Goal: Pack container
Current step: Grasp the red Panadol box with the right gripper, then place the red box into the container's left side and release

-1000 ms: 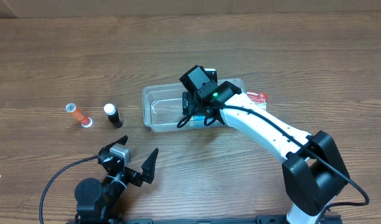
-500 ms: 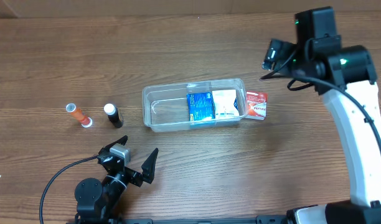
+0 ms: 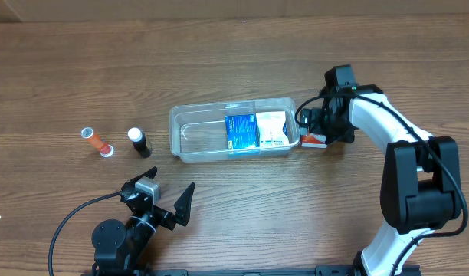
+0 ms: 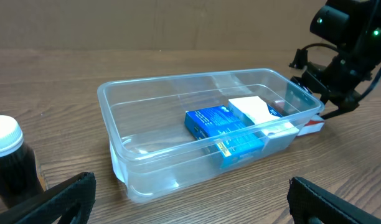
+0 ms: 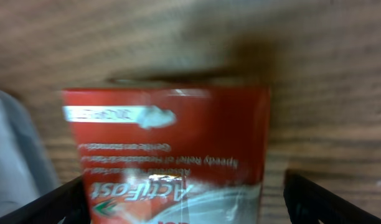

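Overhead: right tool (image 3: 319, 127) low over red box (image 3: 316, 141), beside container (image 3: 175, 132).

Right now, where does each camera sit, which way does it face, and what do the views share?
Overhead: above the table, facing straight down on the container, black bottle, left gripper and right gripper.
Left wrist: low over the table, looking across at the container; own fingertips at bottom corners.
Right wrist: just above the red box, facing down; own fingertips at bottom corners.
Shared: all three show the red box.
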